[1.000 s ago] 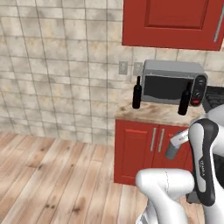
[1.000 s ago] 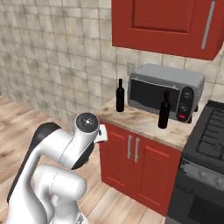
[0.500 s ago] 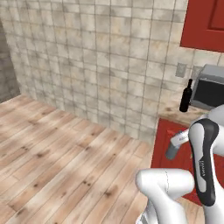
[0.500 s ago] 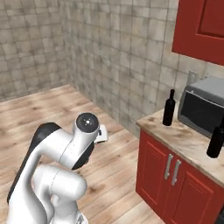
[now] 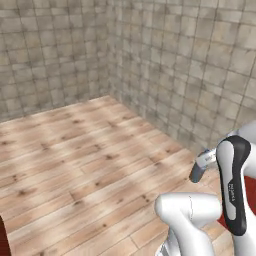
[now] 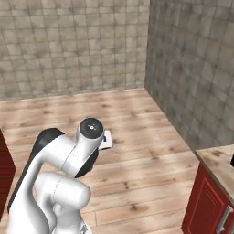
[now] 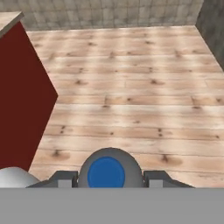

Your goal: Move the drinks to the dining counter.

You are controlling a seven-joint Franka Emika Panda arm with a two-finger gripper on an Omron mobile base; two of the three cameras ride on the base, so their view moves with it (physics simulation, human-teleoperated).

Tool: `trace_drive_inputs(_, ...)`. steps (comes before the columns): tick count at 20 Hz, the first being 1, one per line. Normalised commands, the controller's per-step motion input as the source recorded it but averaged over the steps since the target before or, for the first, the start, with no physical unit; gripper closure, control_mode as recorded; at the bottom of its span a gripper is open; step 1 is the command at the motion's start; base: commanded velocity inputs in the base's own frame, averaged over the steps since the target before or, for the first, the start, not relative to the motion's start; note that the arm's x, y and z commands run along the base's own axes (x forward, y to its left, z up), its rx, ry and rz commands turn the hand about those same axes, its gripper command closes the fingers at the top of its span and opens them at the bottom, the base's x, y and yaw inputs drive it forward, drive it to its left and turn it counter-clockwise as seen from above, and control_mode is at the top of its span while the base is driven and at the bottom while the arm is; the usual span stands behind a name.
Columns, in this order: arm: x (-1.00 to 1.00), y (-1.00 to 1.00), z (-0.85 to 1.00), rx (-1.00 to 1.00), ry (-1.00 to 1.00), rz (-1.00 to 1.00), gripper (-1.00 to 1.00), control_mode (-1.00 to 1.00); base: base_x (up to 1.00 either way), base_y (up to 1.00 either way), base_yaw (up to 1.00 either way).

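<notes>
One drink is in the robot's hand right now: the water bottle (image 7: 106,174). The hand view looks straight down on its round grey top and blue cap. The gripper (image 7: 107,178) is pinching it, with one dark finger (image 7: 64,179) close on each side of the cap. The bottle hangs upright in this hold, likely so it does not tip or slip on the ride. The arm (image 5: 231,191) is folded in close to the robot's body, which I think keeps the bottle steady and away from walls. Under the bottle is bare wooden floor (image 7: 131,87), so there is nothing to set it on yet. At the left of the hand view stands a big red block with a pale top edge. I think it is the side of the dining counter (image 7: 22,96), near but off to one side. At the right of the right base view is a small counter (image 6: 217,160) by the tiled wall (image 6: 192,68), which is not the place to put drinks. The robot probably has to turn and roll nearer the big counter before it can put the bottle down.
</notes>
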Motion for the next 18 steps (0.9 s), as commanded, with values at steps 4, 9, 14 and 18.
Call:
trace_drive_inputs(4,0.0,0.0,0.0,0.0,0.0,0.0,1.0,1.0,-0.17,0.11,0.66)
trace_drive_inputs(9,0.0,0.0,0.0,0.0,0.0,0.0,1.0,1.0,-0.21,0.03,0.61)
trace_drive_inputs(14,0.0,0.0,0.0,0.0,0.0,0.0,1.0,1.0,-0.13,0.0,0.57)
trace_drive_inputs(18,0.0,0.0,0.0,0.0,0.0,0.0,1.0,1.0,-0.08,0.06,0.55)
